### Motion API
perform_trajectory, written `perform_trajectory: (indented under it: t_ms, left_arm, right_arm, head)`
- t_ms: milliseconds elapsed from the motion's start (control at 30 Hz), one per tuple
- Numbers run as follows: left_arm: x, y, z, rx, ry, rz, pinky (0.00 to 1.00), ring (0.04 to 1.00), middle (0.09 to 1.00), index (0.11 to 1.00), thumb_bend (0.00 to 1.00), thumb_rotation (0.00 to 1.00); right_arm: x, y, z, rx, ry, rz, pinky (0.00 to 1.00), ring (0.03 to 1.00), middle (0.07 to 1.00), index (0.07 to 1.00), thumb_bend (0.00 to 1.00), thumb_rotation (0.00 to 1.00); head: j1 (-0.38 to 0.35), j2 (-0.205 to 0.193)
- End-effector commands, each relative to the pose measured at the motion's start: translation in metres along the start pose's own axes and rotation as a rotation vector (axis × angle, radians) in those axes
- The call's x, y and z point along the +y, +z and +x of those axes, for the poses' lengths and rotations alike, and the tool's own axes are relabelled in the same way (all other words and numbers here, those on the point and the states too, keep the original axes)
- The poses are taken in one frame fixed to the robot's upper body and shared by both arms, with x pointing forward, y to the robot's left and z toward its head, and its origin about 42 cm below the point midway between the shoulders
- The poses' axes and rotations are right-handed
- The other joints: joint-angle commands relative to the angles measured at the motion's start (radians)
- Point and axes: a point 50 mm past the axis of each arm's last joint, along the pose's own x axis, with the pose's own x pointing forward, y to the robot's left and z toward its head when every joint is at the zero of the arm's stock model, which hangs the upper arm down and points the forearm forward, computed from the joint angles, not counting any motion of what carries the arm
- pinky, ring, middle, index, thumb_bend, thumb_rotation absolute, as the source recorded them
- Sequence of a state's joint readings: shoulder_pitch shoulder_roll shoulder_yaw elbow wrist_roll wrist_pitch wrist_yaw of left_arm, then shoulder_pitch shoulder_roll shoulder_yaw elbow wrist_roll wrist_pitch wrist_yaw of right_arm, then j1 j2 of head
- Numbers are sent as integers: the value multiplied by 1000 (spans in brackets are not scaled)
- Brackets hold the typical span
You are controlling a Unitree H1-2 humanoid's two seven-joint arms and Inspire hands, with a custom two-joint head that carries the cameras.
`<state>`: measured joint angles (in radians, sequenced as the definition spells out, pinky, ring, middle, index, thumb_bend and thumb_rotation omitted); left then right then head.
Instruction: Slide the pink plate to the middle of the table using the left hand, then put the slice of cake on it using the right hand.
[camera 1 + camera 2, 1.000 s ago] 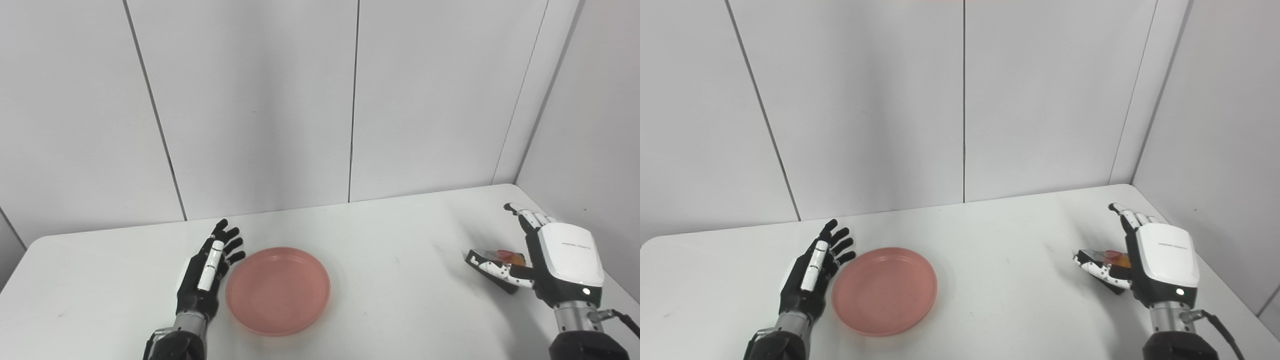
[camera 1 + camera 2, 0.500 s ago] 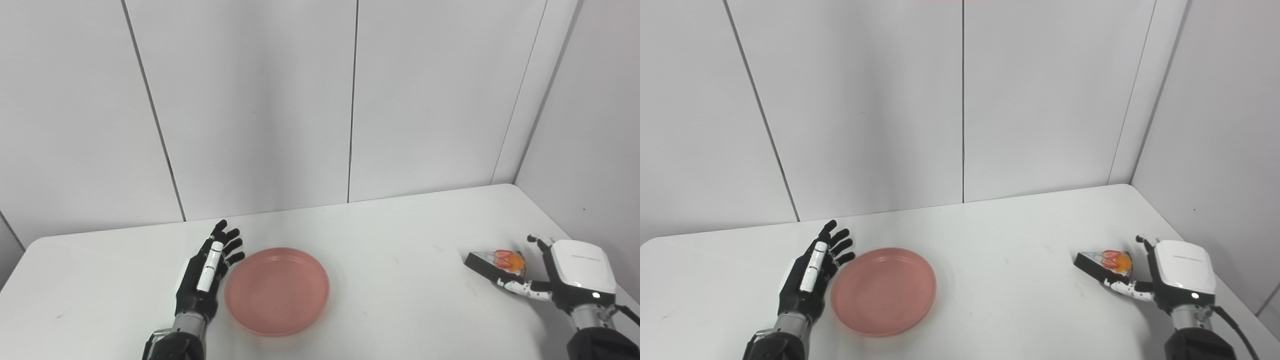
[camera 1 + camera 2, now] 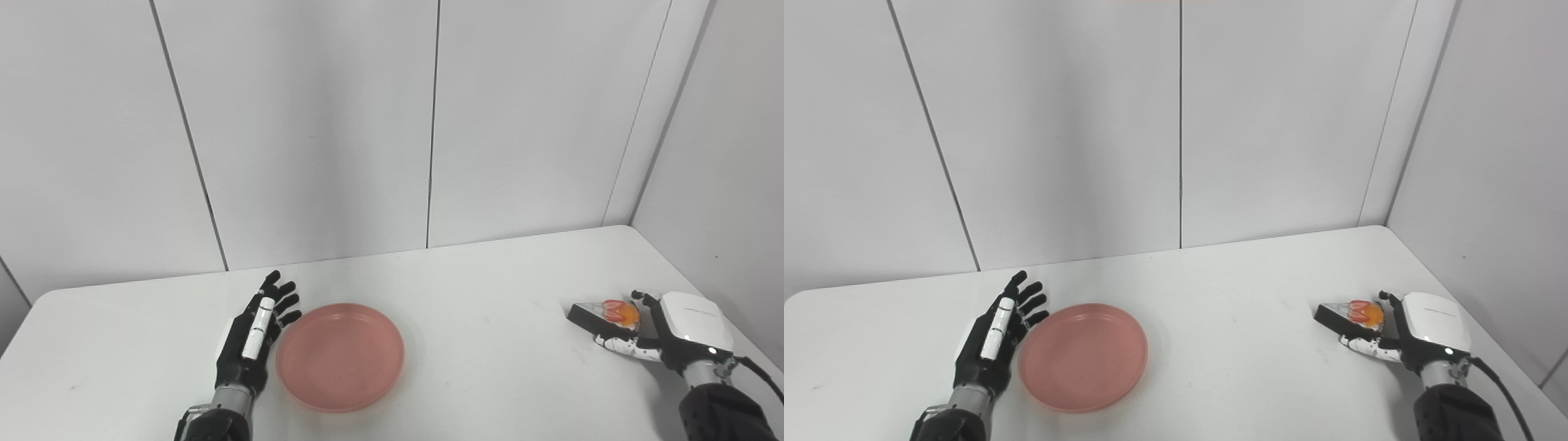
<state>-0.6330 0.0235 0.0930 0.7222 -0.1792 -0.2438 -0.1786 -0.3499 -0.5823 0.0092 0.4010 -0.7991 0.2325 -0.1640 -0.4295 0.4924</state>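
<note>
The pink plate (image 3: 340, 357) lies on the white table (image 3: 478, 288), left of the middle. My left hand (image 3: 254, 331) rests open on its edge right beside the plate's left rim, fingers pointing away from me. A dark wedge of cake (image 3: 597, 315) topped with red and orange fruit sits near the table's right edge. My right hand (image 3: 670, 327) is low on the table at the cake's right end. Its thumb (image 3: 625, 347) runs along the near side and its fingertips (image 3: 640, 297) curl at the far side, still apart. The cake rests on the table.
Grey wall panels (image 3: 429, 122) close off the back and right of the table. The right edge of the table (image 3: 723, 300) runs close to my right hand. A black cable (image 3: 1497, 383) trails from the right wrist.
My right hand has dropped from a raised pose to table level and closed in around the cake's right end. The cake has been nudged slightly, while the plate and my left hand have stayed put.
</note>
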Motion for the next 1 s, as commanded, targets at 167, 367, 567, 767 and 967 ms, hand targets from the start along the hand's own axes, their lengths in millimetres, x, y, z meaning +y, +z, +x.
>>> perform_trajectory:
  t_ms: [167, 367, 567, 767, 967]
  left_arm:
    - [8, -18, -17, 58, 2, 2, 767, 846, 860, 885, 726, 782]
    - [9, -18, -17, 57, 1, 13, 750, 840, 856, 885, 739, 786]
    - [8, -17, -16, 58, 1, 10, 756, 842, 857, 884, 714, 788]
    - [7, -17, -16, 58, -5, 12, 760, 846, 866, 893, 718, 788]
    - [7, -17, -16, 61, 0, 18, 744, 837, 859, 891, 716, 789]
  right_arm:
    - [3, -12, 2, 52, 37, 43, 607, 709, 761, 754, 787, 560]
    - [7, -15, 0, 47, 37, 86, 408, 486, 542, 592, 694, 424]
    - [12, -18, -3, 26, 46, 87, 266, 329, 394, 481, 507, 157]
    - [17, -20, -6, 4, 58, 89, 238, 295, 363, 476, 504, 148]
    - [17, -18, -9, -5, 71, 88, 246, 304, 364, 475, 504, 149]
  head:
    - [5, 2]
    - [7, 5]
    - [8, 7]
    - [11, 8]
    - [12, 7]
